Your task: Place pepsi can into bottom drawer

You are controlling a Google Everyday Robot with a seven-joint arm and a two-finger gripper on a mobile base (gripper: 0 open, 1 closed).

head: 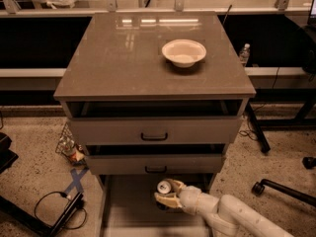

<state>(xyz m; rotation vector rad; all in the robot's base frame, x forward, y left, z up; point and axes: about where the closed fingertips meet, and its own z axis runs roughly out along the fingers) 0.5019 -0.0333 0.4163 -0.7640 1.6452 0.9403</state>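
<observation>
The pepsi can (pixel 164 187) shows its silver top; its dark body is mostly hidden by my fingers. My gripper (pixel 169 193) is shut on the can and holds it upright over the open bottom drawer (pixel 129 209), just in front of the middle drawer's face. My pale arm (pixel 232 216) comes in from the lower right. The drawer's pale floor shows to the left of the can. I cannot tell whether the can touches the floor.
A white bowl (pixel 183 52) sits on the cabinet top (pixel 123 58). The top drawer (pixel 154 130) and middle drawer (pixel 155 164) stick out slightly, with black handles. Cables and blue tape (pixel 74 181) lie on the floor at left, a chair base (pixel 276 187) at right.
</observation>
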